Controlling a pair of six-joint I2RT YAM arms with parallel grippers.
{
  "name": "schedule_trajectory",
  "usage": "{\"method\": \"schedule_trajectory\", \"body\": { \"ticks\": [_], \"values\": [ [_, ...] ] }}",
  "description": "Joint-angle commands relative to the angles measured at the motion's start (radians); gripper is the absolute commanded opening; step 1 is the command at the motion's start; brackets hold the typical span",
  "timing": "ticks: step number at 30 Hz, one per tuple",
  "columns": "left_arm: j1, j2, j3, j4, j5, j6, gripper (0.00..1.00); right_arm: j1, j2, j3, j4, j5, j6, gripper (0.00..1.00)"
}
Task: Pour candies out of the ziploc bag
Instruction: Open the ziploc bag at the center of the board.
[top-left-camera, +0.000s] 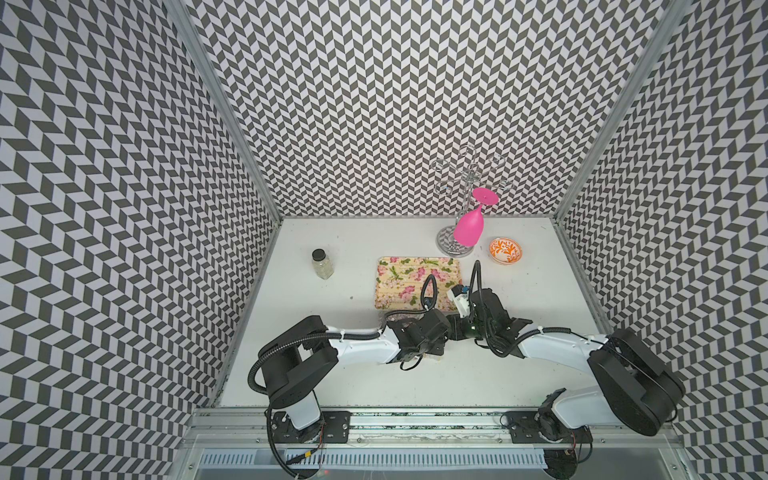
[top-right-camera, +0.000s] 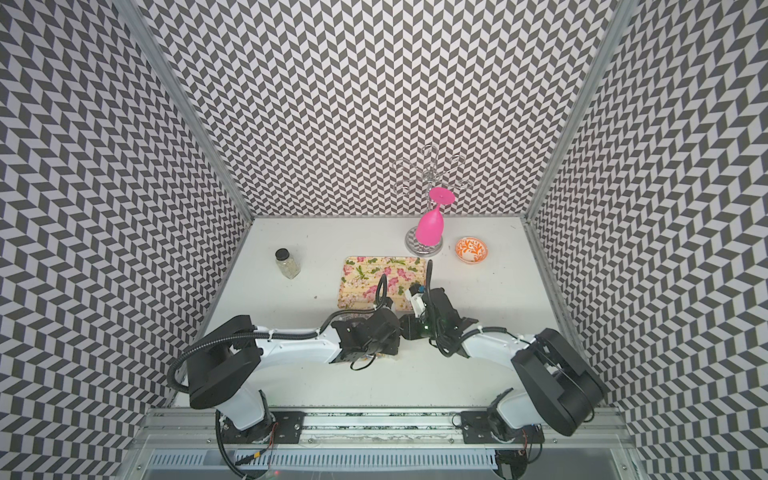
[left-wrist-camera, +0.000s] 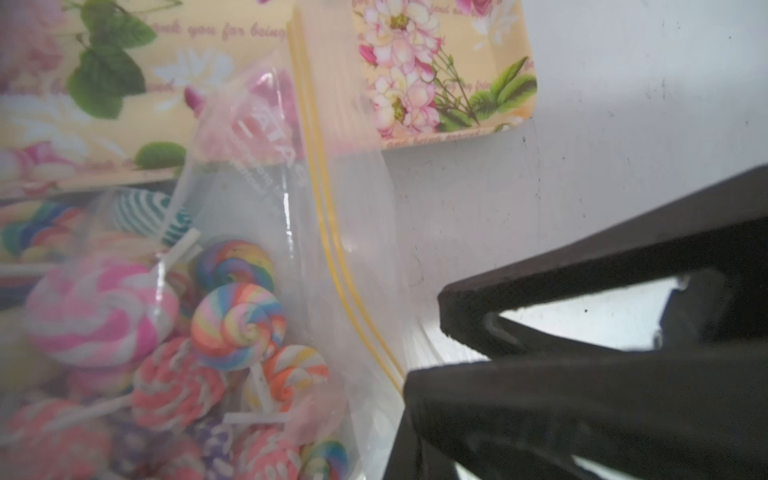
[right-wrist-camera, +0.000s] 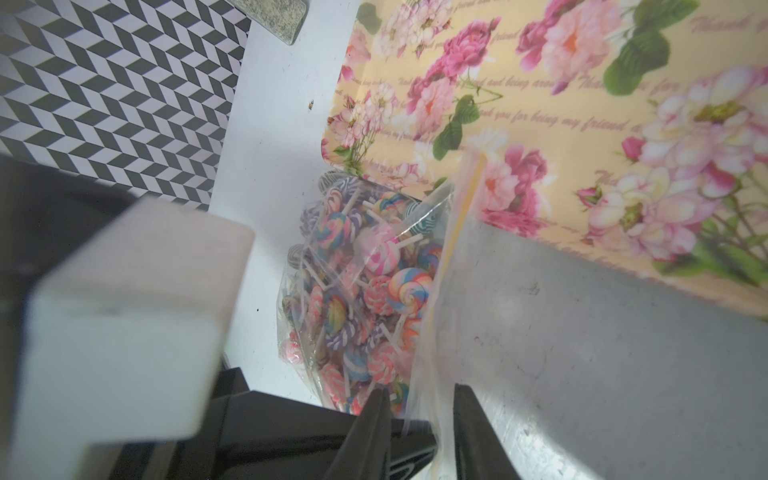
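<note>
My left gripper is clamped tight on the zip edge of the ziploc bag. My right gripper has its jaws a little apart with that same edge between them, not pinched. The candies sit inside the bag, which lies on the table against the near rim of the flowered tray, its zip strip raised in front of that rim. From above my two wrists crowd together and hide most of it. A jar stands well off to my left; behind the tray a pink glass hangs upside down on a wire stand, a small orange bowl beside it
</note>
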Motion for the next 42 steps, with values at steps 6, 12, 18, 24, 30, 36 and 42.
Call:
{"method": "schedule_trajectory", "body": {
  "ticks": [6, 12, 18, 24, 30, 36, 42],
  "values": [
    [-0.005, -0.022, -0.004, 0.013, -0.021, 0.004, 0.00, 0.004, 0.017, -0.047, 0.079, -0.011, 0.008, 0.28],
    [-0.006, -0.032, -0.006, 0.011, -0.021, 0.002, 0.00, 0.004, 0.032, -0.034, 0.084, -0.008, 0.006, 0.27],
    [-0.007, -0.036, -0.011, 0.014, -0.020, 0.001, 0.00, 0.004, 0.065, 0.002, 0.079, -0.004, -0.006, 0.26],
    [-0.006, -0.032, -0.012, 0.021, -0.011, 0.001, 0.00, 0.004, 0.091, 0.016, 0.084, 0.001, -0.008, 0.24],
    [-0.007, -0.038, -0.014, 0.018, -0.020, 0.001, 0.00, 0.004, 0.109, 0.020, 0.097, -0.013, -0.009, 0.12],
    [-0.007, -0.039, -0.013, 0.008, -0.037, -0.001, 0.00, 0.004, 0.112, 0.002, 0.111, -0.024, -0.009, 0.00],
    [-0.005, -0.044, -0.008, -0.025, -0.072, -0.016, 0.00, 0.004, 0.103, -0.033, 0.125, 0.022, 0.005, 0.00]
  ]
}}
